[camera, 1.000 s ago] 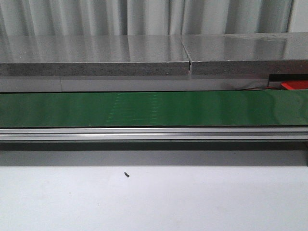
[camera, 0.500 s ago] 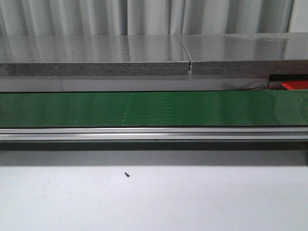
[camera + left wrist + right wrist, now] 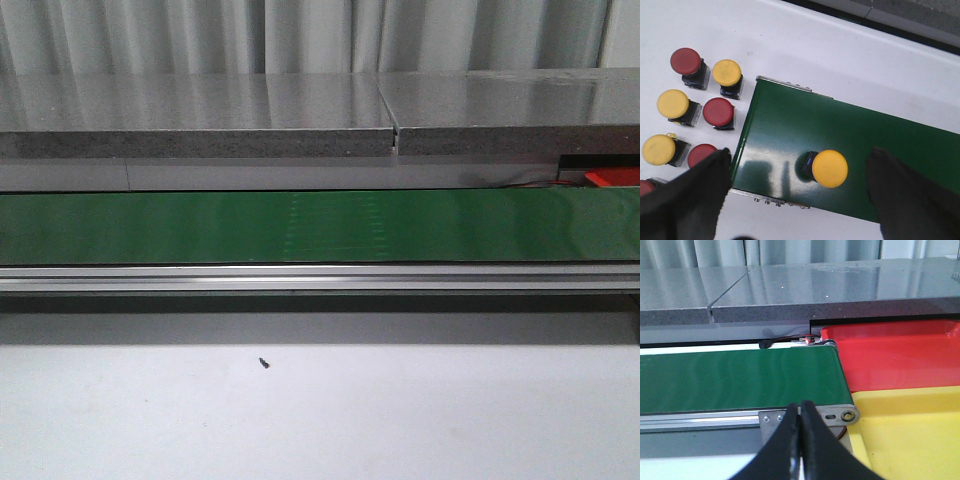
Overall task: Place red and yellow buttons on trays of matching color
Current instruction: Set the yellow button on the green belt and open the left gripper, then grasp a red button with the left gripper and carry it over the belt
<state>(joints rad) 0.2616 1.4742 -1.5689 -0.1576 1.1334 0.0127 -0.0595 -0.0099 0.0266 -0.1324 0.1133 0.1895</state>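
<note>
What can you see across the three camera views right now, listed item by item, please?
Yellow button on belt: one, yellow, on the green belt, below the left gripper's fingers but untouched.
Yellow buttons on table: three, yellow, beside the belt's end.
Red buttons on table: at least three, red, mixed among the yellow ones; a fourth red shape is mostly hidden.
Conveyor belt: one, green, running across the table.
Red tray: one, red, at the belt's end.
Yellow tray: one, yellow, next to the red tray.
Small dark speck: one, on the white table.
Left gripper: open.
Right gripper: shut, empty.
</note>
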